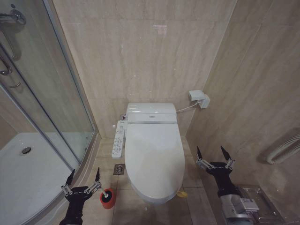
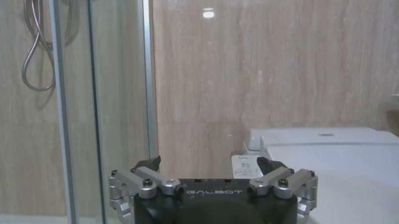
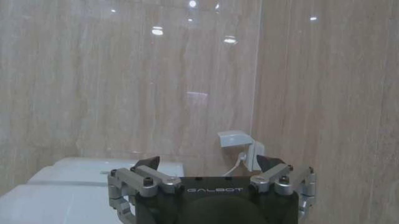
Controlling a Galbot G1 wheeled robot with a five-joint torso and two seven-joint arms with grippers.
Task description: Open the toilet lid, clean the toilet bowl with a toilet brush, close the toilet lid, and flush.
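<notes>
1. Dead centre in my head view sits the toilet, its lid (image 1: 154, 157) down flat and covering the bowl, with a small yellow-green tag (image 1: 183, 193) at its near right edge.
2. Far behind the lid I've got the tank (image 1: 151, 113) against the back wall, and a button panel (image 1: 119, 139) runs along the toilet's left side.
3. Left gripper (image 1: 84, 178) is low at the near left, over the floor beside the shower glass (image 1: 47, 93), fingers spread wide apart and holding nothing.
4. Just right of that gripper, the red holder (image 1: 108, 198) stands on the floor near the toilet's near left corner, with the brush's dark head (image 1: 109, 192) showing in its top; the two are close, though I can't tell if they touch.
5. Right gripper (image 1: 213, 153) is at the near right, beside the lid's right edge and apart from it, fingers wide open too, empty.
6. From the left wrist I see the glass door (image 2: 93, 102) and the lid's white surface (image 2: 337, 177) off to the side.
7. From the right wrist I get the wall socket (image 3: 240, 149) with its cord, far on the right wall.
8. A floor drain (image 1: 119, 169) lies between the holder and the panel.
</notes>
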